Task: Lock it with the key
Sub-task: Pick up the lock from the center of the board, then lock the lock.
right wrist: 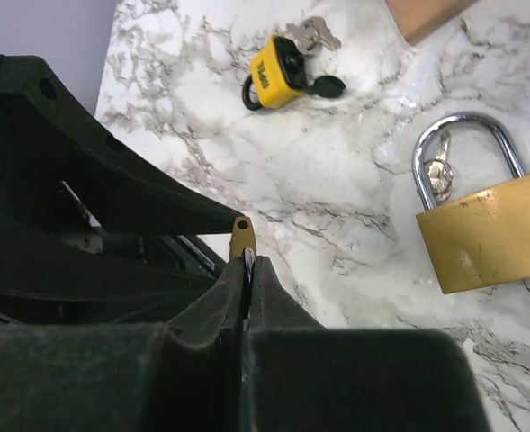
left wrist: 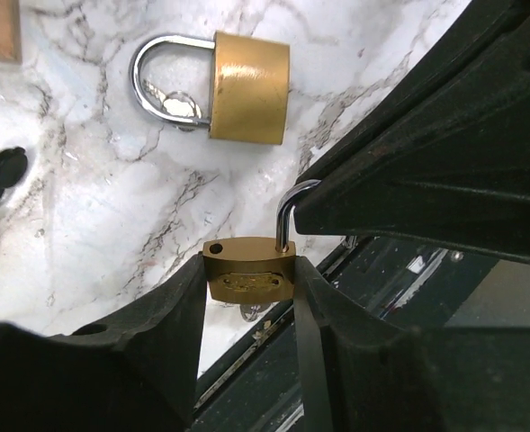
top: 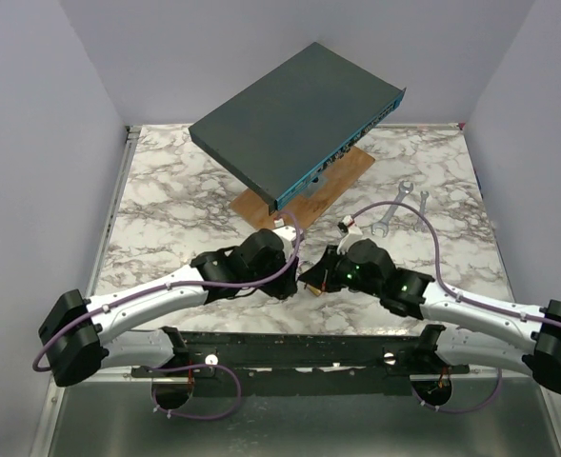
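A small brass padlock (left wrist: pixel 247 279) sits with its body between my left gripper's fingers (left wrist: pixel 179 310), with its silver shackle (left wrist: pixel 287 211) raised and one shackle hole bare. My left gripper (left wrist: pixel 248 266) is opening around it. My right gripper (right wrist: pixel 248 263) is shut on the shackle, and the padlock's top end (right wrist: pixel 241 229) shows just past its fingertips. A small silver piece (left wrist: pixel 250 311) under the padlock looks like the key. In the top view, the left gripper (top: pixel 297 259) and right gripper (top: pixel 320 276) meet over the table's near half.
A larger brass padlock (left wrist: pixel 249 87) with keys on its shackle lies on the marble and also shows in the right wrist view (right wrist: pixel 489 236). A yellow padlock (right wrist: pixel 269 72) with keys lies further off. A dark box (top: pixel 294 119) rests tilted on a wooden board (top: pixel 342 181). Two wrenches (top: pixel 391 205) lie at the right.
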You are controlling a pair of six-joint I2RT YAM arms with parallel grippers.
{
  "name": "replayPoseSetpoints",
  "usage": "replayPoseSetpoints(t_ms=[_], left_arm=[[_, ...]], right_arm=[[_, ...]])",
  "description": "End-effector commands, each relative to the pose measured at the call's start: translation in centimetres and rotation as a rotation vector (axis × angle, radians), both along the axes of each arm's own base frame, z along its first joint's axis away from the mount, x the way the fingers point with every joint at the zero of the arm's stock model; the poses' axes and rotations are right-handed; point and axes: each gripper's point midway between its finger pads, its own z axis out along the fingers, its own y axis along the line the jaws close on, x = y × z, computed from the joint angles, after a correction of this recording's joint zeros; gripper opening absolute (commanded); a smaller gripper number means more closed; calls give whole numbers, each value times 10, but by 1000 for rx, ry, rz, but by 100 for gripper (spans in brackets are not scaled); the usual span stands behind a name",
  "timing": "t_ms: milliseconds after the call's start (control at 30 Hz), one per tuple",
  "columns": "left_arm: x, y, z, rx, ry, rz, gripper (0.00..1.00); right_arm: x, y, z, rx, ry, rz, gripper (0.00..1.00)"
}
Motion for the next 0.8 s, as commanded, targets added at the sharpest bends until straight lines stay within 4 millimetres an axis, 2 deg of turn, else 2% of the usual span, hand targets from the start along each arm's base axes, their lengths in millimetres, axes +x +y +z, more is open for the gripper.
replayPoseSetpoints(t_ms=[0,200,300,433,567,767], left_arm=[[3,-11,51,-133,-86,-34,44],[21,2,100,-240,-253,63,70],[31,9,122,-280,-353,116,76],[39,15,159,-384,-490,168,76],[43,19,193,-467,-616,182,72],[45,18,222,-542,-725,167,64]], right_arm=[[3,8,56,67,-83,37,1],[18,6,111,91,-117,-45,1],[26,6,139,123,-119,-96,1],[38,3,180,160,-140,-172,1],[44,3,212,201,-166,-199,1],[45,5,239,237,-188,-199,1]])
